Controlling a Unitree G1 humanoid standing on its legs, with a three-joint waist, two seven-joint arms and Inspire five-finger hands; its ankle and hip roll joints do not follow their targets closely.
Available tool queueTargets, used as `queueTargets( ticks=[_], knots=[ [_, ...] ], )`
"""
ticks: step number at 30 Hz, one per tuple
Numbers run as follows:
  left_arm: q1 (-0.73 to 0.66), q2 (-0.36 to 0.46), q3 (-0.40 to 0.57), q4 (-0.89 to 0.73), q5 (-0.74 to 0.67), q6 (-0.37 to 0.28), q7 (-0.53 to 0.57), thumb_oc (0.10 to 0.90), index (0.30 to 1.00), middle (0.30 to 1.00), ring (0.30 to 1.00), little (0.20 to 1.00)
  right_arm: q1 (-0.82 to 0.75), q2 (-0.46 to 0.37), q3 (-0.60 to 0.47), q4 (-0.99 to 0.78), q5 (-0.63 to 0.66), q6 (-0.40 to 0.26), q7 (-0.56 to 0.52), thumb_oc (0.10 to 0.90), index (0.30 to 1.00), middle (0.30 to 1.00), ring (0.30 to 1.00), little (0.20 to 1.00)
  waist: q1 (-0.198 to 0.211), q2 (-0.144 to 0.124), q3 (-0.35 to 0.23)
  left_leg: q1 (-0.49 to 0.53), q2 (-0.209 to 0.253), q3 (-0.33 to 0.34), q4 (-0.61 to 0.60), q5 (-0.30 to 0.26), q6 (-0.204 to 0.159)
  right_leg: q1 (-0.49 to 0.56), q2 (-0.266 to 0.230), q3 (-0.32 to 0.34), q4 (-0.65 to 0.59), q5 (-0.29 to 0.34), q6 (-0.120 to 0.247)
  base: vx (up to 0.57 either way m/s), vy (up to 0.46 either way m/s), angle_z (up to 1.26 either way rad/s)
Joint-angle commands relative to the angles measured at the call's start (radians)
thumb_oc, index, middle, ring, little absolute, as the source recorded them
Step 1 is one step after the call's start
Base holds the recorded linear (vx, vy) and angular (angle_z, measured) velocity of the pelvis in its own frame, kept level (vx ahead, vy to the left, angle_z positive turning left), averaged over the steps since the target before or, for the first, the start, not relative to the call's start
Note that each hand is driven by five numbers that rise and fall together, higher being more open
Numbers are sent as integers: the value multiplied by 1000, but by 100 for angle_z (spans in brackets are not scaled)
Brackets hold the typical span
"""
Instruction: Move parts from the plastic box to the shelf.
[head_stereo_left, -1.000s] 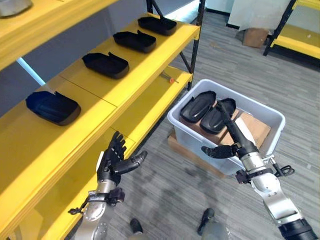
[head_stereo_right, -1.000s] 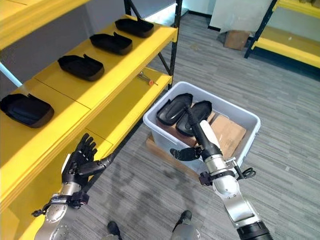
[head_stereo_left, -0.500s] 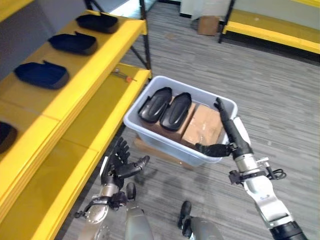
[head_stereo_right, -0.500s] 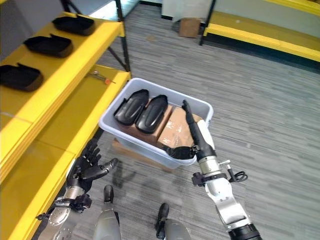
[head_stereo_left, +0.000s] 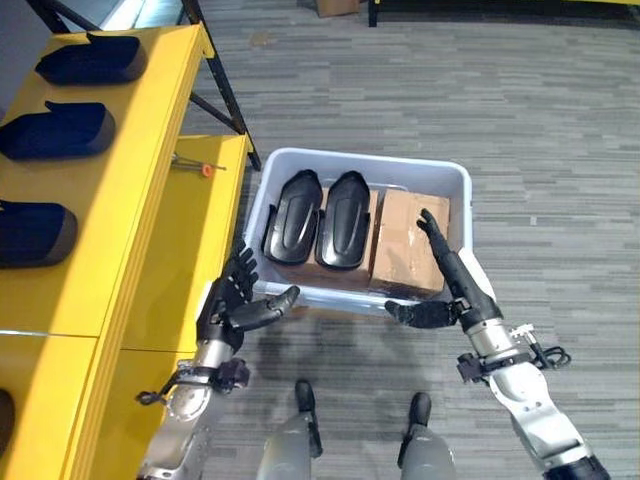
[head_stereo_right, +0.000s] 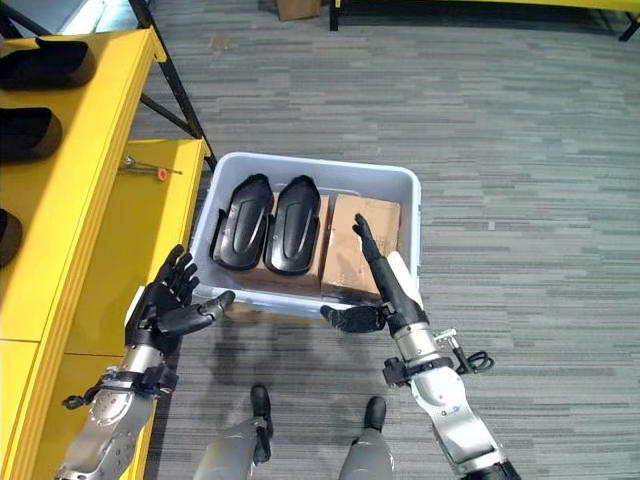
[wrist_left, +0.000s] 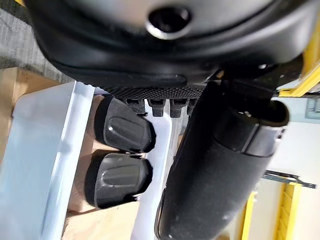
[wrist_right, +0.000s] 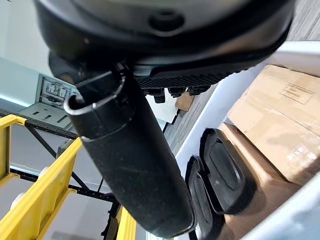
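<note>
A pale grey plastic box (head_stereo_left: 440, 174) stands on a brown cardboard box with two black moulded parts (head_stereo_left: 291, 215) (head_stereo_left: 343, 218) lying side by side on brown cardboard (head_stereo_left: 410, 240) inside it. My left hand (head_stereo_left: 232, 305) hovers open just outside the box's near left corner, fingers spread, holding nothing. My right hand (head_stereo_left: 452, 285) is open too, its straight fingers reaching over the near rim above the cardboard, its thumb (head_stereo_left: 412, 313) stretched along the box's front wall. The yellow shelf (head_stereo_left: 140, 160) on the left carries several black parts (head_stereo_left: 90, 58). Both parts also show in the left wrist view (wrist_left: 122, 131).
A lower yellow shelf level (head_stereo_left: 190, 250) holds a small screwdriver with an orange handle (head_stereo_left: 192, 166). A black shelf leg (head_stereo_left: 218, 78) slants down behind the box. Grey striped floor (head_stereo_left: 520, 120) lies open to the right and beyond the box.
The camera has swung so the box now sits centred and the shelf has slid to the left. Both hands stay open at the box's near side, the left one closer to its corner.
</note>
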Motion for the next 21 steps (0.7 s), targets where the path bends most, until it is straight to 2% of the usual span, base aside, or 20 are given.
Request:
queueTargets(
  ticks=[1, 2, 7, 15, 21],
  knots=[
    [2, 27, 21, -134, -12, -101, -8, 900, 1000, 1000, 1000, 1000, -147, -43, -29, -63, -51, -75, -67, 900, 1000, 1000, 1000, 1000, 8, -16, -52, -41, 93, -48, 37, 4, -58, 45, -51, -12, 51, -49, 64, -34, 39, -11],
    [-6, 30, 12, -139, -17, -100, -8, 900, 1000, 1000, 1000, 1000, -210, -64, -12, -53, -83, -63, -81, 900, 1000, 1000, 1000, 1000, 15, -18, -42, -63, 87, -45, 41, 5, -58, 27, -63, -19, 43, -28, 68, -33, 25, -2],
    [-24, 40, -3, -145, -15, -93, 2, 900, 1000, 1000, 1000, 1000, -360, -95, 46, -21, -144, -36, -110, 900, 1000, 1000, 1000, 1000, 36, -28, -5, -117, 88, -41, 46, 15, -63, -22, -78, -32, 34, 0, 70, -44, -1, -6],
    [-55, 41, -16, -144, -4, -92, 16, 900, 1000, 1000, 1000, 1000, -466, -101, 93, 39, -180, -9, -132, 900, 1000, 1000, 1000, 1000, 60, -29, 46, -165, 94, -59, 61, 27, -69, -49, -81, -49, 52, -5, 64, -26, -27, 3],
    [-58, 40, -8, -150, -2, -95, 35, 900, 1000, 1000, 1000, 1000, -554, -91, 178, 129, -245, 22, -129, 900, 1000, 1000, 1000, 1000, 107, -25, 104, -209, 101, -91, 64, 43, -76, -59, -71, -77, 61, -15, 59, -30, -61, 11]
  ],
)
